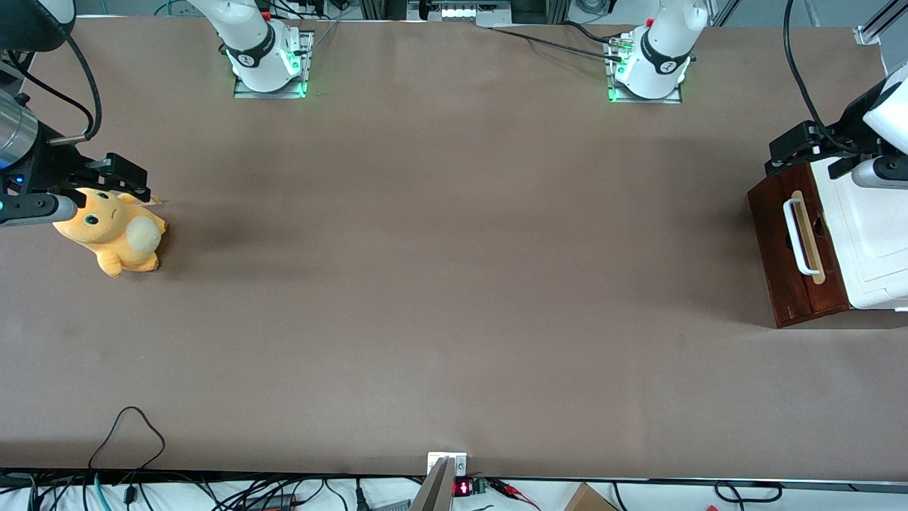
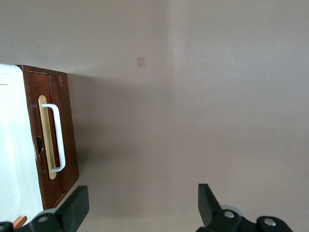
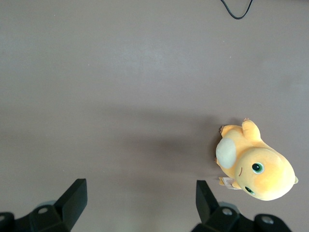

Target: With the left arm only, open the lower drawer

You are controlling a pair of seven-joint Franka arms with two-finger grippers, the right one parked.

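While the brown tabletop (image 1: 440, 284) takes up nearly the whole front view, the task's things crowd its working-arm end. There the left arm (image 1: 883, 121) reaches in over a white cabinet (image 1: 869, 241), its white links and black cable above the cabinet's top. The drawer (image 1: 794, 248) shows as a dark reddish-brown wooden front at the tabletop's level, flush with the cabinet and shut, facing the open tabletop toward the parked arm's end. A pale wood strip (image 1: 809, 238) runs along that front, and a white bar handle (image 1: 798, 238) stands off the strip.

The gripper (image 1: 798, 152) hangs above the edge of the drawer front that lies farther from the front camera, higher than the handle and not touching it. In the wrist view the gripper (image 2: 142, 203) looks down on bare tabletop, and its two black fingers (image 2: 77, 205) are spread wide with nothing between them. The drawer (image 2: 50, 135) lies to the side of one finger, outside the gap, and the handle (image 2: 57, 137) is clear of both fingertips.

Toward the parked arm's end lies an orange plush toy (image 1: 113, 234). A thin black cable (image 1: 131, 433) loops onto the tabletop's near edge.
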